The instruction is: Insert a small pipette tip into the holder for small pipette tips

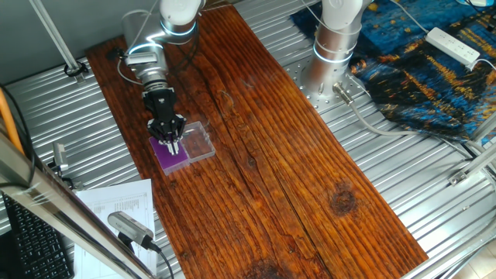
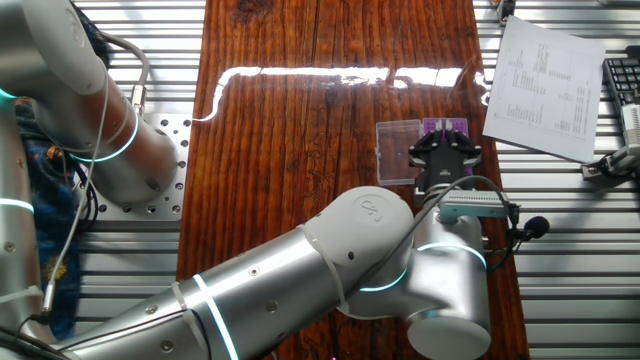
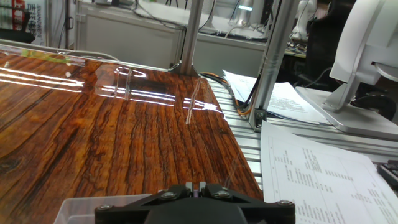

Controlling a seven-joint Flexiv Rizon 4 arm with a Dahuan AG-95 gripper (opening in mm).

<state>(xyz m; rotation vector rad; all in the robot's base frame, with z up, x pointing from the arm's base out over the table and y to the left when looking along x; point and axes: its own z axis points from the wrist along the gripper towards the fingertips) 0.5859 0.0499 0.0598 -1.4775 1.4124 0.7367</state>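
Observation:
The holder for small pipette tips is a flat purple block [image 1: 173, 160] on the wooden table, joined to a clear plastic box [image 1: 198, 140]. It also shows in the other fixed view [image 2: 447, 127], partly behind the hand. My gripper [image 1: 172, 144] reaches at a low slant over the purple block, its tips just above the block's top. The jaws stand nearly together. A pale sliver between them, the small pipette tip [image 1: 173, 147], hangs over the block. In the hand view the fingers [image 3: 188, 186] sit at the bottom edge with only a narrow gap, a pale sliver showing in it.
The wooden board [image 1: 263, 155] lies on a ribbed metal bench. Printed sheets [image 1: 116, 205] and a keyboard [image 1: 31, 240] lie at the near left of the board. A second robot base [image 1: 333, 54] stands at the board's far edge. Metal frame posts [image 3: 189, 37] rise past the table's end.

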